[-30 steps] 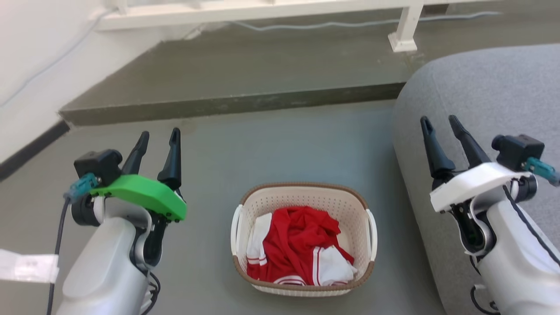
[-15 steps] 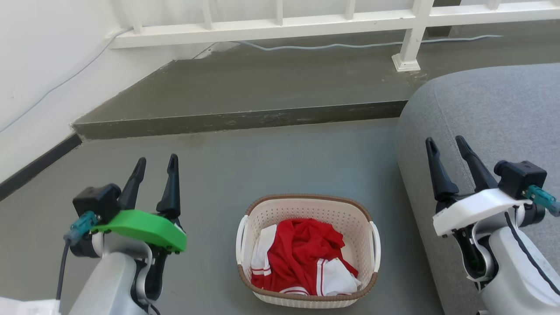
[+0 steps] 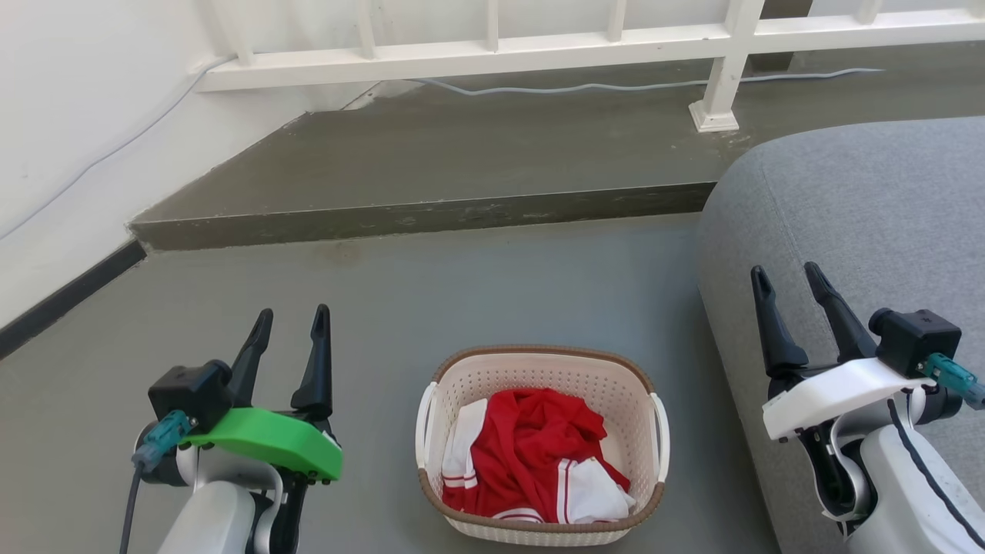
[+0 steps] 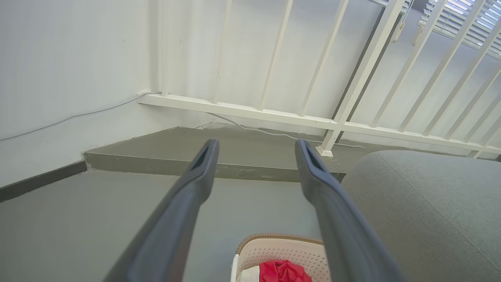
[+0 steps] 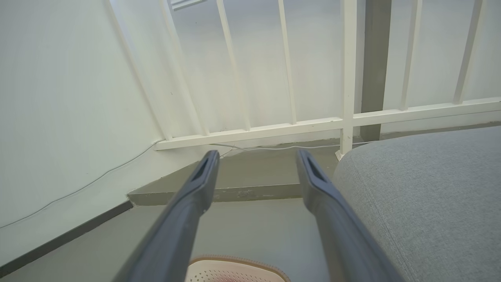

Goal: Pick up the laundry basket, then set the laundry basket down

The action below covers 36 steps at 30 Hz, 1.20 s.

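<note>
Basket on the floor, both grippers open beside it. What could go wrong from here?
1. The right gripper shows against the grey sofa, which stands close beside the laundry basket; reaching the right handle may scrape it.
2. That handle and the left handle are slim; a grip might slip.
3. An uneven lift could spill the red-and-white clothes.

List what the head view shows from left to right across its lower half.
left gripper → laundry basket → right gripper
</note>
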Available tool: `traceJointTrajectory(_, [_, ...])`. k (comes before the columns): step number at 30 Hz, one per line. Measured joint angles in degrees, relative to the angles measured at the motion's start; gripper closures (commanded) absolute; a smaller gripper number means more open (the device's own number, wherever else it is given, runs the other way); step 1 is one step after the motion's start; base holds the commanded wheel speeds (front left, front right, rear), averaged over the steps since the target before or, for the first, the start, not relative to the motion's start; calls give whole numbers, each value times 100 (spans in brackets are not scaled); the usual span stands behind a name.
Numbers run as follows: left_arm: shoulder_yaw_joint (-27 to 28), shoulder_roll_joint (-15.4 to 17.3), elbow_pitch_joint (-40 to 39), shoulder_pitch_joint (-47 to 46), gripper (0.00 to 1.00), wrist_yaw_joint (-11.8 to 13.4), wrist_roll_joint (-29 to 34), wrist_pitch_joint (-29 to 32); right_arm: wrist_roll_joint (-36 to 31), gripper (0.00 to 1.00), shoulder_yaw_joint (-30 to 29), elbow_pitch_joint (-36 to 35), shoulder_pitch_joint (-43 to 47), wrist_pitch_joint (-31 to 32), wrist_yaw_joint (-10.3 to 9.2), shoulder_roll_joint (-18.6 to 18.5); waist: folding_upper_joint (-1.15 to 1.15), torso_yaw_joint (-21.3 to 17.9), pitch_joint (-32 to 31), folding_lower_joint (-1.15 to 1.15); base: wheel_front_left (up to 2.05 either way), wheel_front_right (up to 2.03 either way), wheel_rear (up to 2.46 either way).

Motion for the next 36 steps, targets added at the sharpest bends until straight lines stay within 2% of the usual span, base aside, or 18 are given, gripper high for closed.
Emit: traceJointTrajectory(36, [328, -210, -301, 401, 0, -225, 454, 0, -257, 0, -208, -183, 250, 0, 68, 112, 0, 19, 24, 0, 0, 0, 0])
